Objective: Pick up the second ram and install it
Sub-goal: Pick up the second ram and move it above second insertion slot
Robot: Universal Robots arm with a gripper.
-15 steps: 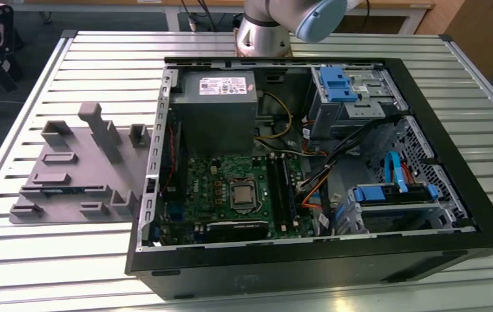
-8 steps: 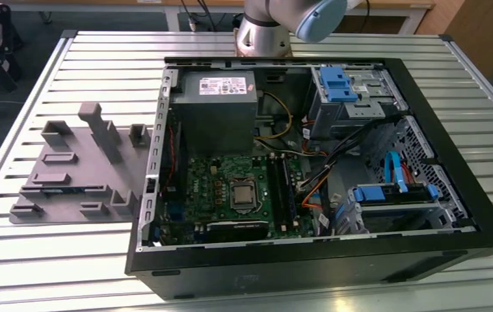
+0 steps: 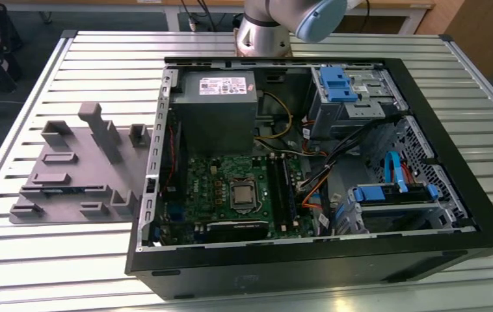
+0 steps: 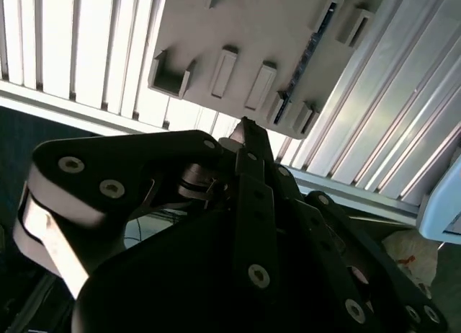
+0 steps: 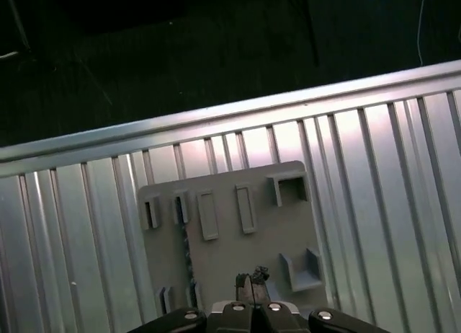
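The second ram is a thin dark stick lying in a slot of the grey plastic tray, held between low blocks. In the second wrist view the ram is a dark strip near the edge of the tray. In the exterior view the ram lies low in the tray, on the table at the view's left. My gripper hangs well above the tray, fingertips together and holding nothing. Its black fingers point toward the tray's edge.
An open computer case lies to the tray's right in the exterior view, with the green motherboard, dark memory slots, a grey power supply and blue drive bays. The arm's base stands behind the case on the ribbed metal table.
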